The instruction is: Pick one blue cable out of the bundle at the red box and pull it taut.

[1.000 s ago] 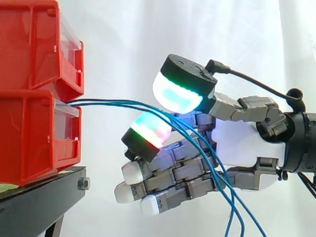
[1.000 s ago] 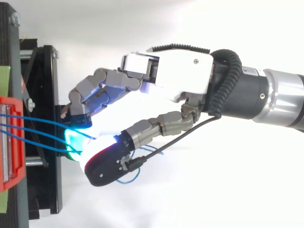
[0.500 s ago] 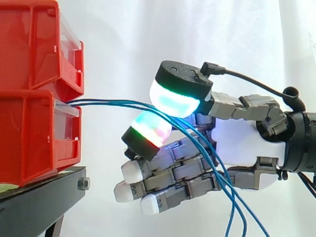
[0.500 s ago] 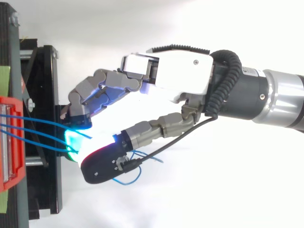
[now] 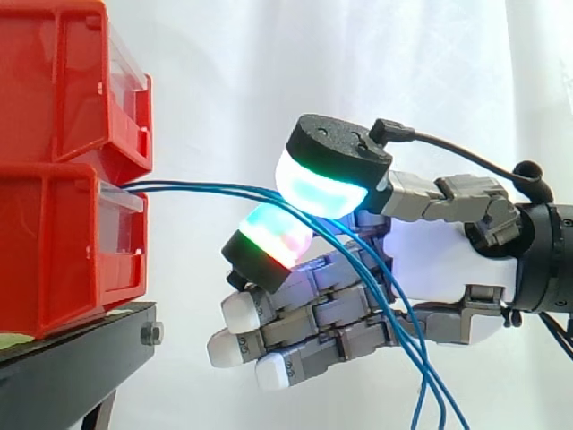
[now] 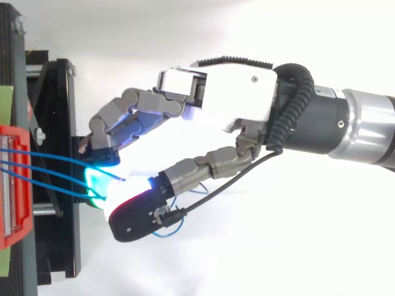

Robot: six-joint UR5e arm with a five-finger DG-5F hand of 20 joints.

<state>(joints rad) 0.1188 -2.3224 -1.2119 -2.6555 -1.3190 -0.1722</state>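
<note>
Three thin blue cables (image 5: 206, 187) leave the lower red box (image 5: 63, 242) and run right, sagging, with none of them taut. They pass just under the glowing thumb pad (image 5: 318, 184) of my hand (image 5: 439, 260) and above a red-green glowing finger pad (image 5: 269, 240), then drop across the half-curled fingers. A narrow gap shows between the two pads and nothing is pinched. From above, the hand (image 6: 222, 92) reaches left toward the box front (image 6: 12, 185), and the cables (image 6: 49, 161) pass under the cyan pads.
A second red box (image 5: 63, 81) sits stacked on the lower one, both on a black stand (image 5: 81, 354). The stand's frame (image 6: 62, 123) lies just left of the fingertips. A white curtain hangs behind.
The thumb dipped left and down toward the cables, then came back slightly right. The hanging ends of the cables swung left. The arm has barely moved.
</note>
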